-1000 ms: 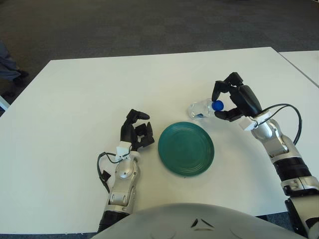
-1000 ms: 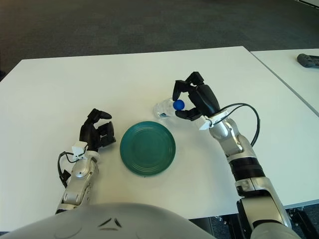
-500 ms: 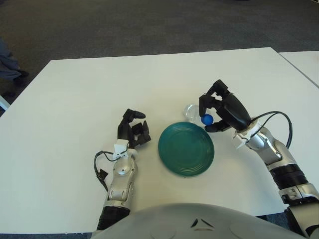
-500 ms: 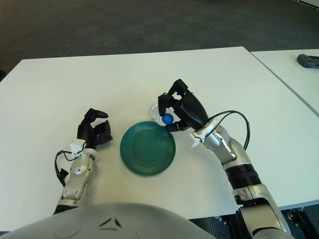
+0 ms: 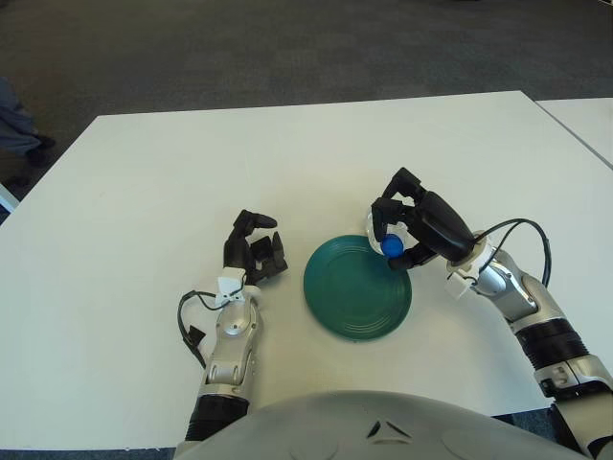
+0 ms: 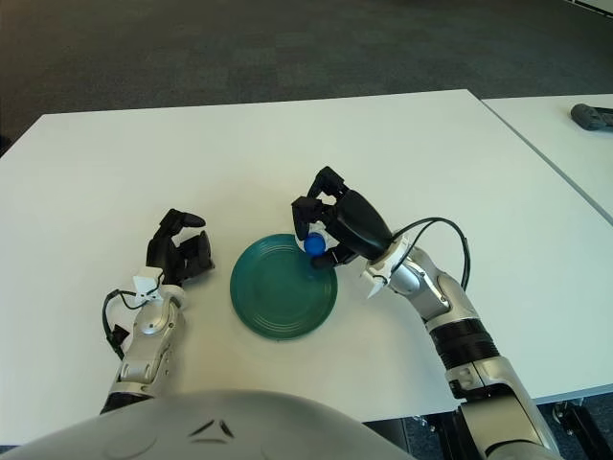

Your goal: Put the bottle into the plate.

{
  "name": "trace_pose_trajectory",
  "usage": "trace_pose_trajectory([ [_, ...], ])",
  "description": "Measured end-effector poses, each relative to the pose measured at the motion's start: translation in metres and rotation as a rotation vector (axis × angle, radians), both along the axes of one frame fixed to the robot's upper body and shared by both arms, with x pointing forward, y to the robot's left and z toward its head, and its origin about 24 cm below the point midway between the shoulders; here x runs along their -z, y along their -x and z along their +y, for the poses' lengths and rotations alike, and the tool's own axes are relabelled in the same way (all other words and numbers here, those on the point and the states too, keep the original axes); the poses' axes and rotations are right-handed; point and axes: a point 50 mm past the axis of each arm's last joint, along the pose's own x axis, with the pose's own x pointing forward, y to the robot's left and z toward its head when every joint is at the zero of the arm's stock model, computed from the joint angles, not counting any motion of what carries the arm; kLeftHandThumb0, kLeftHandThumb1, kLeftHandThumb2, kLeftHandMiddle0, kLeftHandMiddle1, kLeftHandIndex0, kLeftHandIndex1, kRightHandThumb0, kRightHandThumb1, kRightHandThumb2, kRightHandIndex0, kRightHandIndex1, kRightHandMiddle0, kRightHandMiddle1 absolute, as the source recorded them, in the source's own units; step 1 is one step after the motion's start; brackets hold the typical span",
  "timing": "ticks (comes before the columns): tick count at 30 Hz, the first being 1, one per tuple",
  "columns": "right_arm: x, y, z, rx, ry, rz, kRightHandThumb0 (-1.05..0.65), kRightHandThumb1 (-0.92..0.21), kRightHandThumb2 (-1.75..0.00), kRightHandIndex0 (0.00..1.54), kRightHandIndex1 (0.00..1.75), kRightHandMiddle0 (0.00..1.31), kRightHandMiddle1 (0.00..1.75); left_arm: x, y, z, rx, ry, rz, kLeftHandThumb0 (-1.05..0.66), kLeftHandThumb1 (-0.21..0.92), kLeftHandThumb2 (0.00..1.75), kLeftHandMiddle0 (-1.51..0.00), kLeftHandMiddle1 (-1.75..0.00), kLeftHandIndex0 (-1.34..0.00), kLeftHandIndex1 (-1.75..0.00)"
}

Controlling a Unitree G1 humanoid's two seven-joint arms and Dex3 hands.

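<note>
A dark green round plate (image 5: 356, 289) lies on the white table near its front edge. My right hand (image 5: 414, 230) is shut on a small clear bottle with a blue cap (image 5: 391, 246) and holds it over the plate's far right rim. Most of the bottle's body is hidden behind the fingers; only the cap and a bit of clear plastic show. My left hand (image 5: 253, 252) shows to the left of the plate with its fingers curled and nothing in them.
The white table (image 5: 172, 182) stretches wide behind and to the left of the plate. A second white table (image 6: 565, 125) stands at the right with a dark object (image 6: 592, 116) on it. Dark carpet lies beyond.
My right hand has carried the bottle leftward and toward me, from beyond the plate's far right edge to above the plate's far right rim. The left hand has barely shifted.
</note>
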Motion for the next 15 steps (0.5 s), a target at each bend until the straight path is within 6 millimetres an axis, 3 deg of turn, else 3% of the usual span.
trace_pose_trajectory([
  [15, -0.0075, 0.0047, -0.0005, -0.027, -0.045, 0.015, -0.2, -0.14, -1.57, 1.3, 1.75, 1.11, 1.75, 0.0025, -0.0032, 0.0009, -0.004, -0.002, 0.004, -0.47, 0.36, 1.27, -1.29, -1.75, -0.59, -1.75],
])
